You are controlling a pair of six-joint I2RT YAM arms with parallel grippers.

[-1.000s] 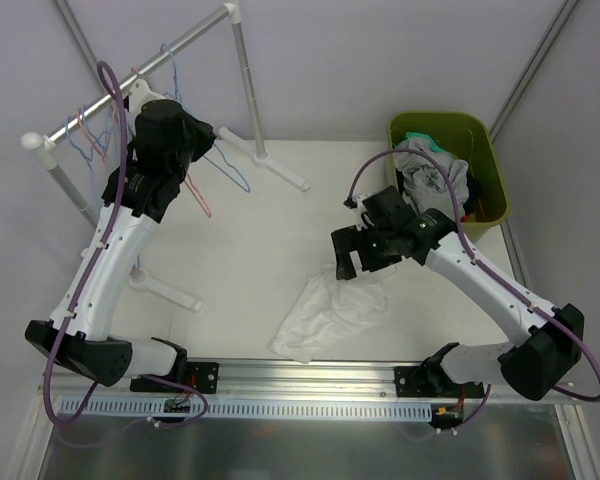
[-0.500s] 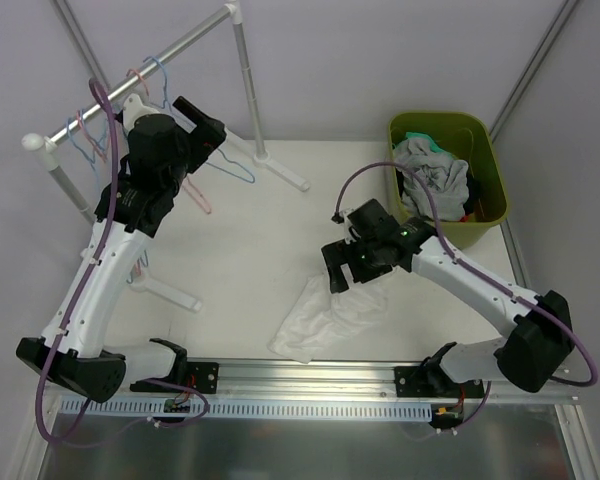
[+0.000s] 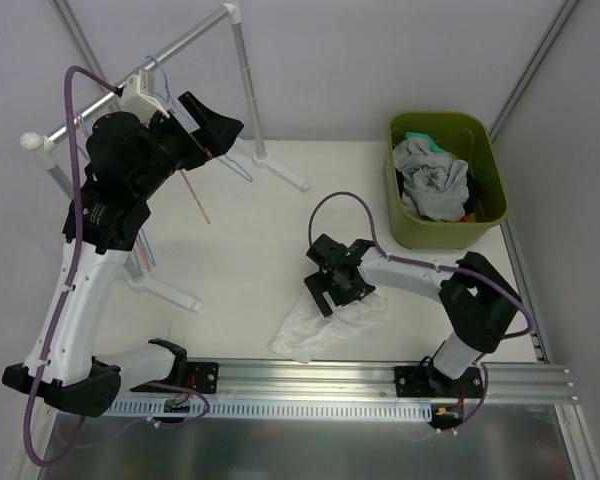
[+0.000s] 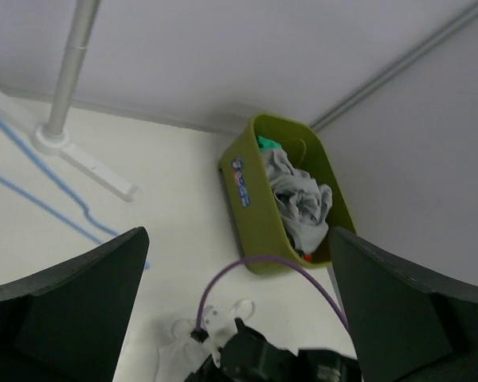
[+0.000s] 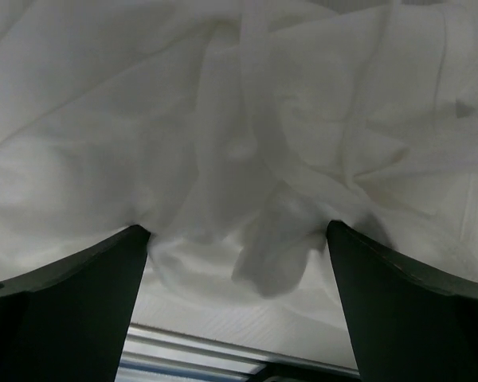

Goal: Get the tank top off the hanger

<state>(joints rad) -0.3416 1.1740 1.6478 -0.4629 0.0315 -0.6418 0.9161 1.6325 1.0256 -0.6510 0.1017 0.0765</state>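
1. Since the earlier frames, the right gripper (image 3: pixel 323 294) has dropped onto the tank top (image 3: pixel 325 325), and the left arm has lifted toward the rail (image 3: pixel 180 45).
2. White and crumpled, the tank top lies on the table (image 3: pixel 250 250), off any hanger.
3. Right gripper fingers stand apart over the cloth, which fills the wrist view.
4. Left gripper (image 3: pixel 212 125) is spread wide and empty, beside the red hanger (image 3: pixel 193 195) and blue hanger (image 3: pixel 235 165).
5. Well to the right, a green bin (image 3: pixel 392 190) holds clothes.
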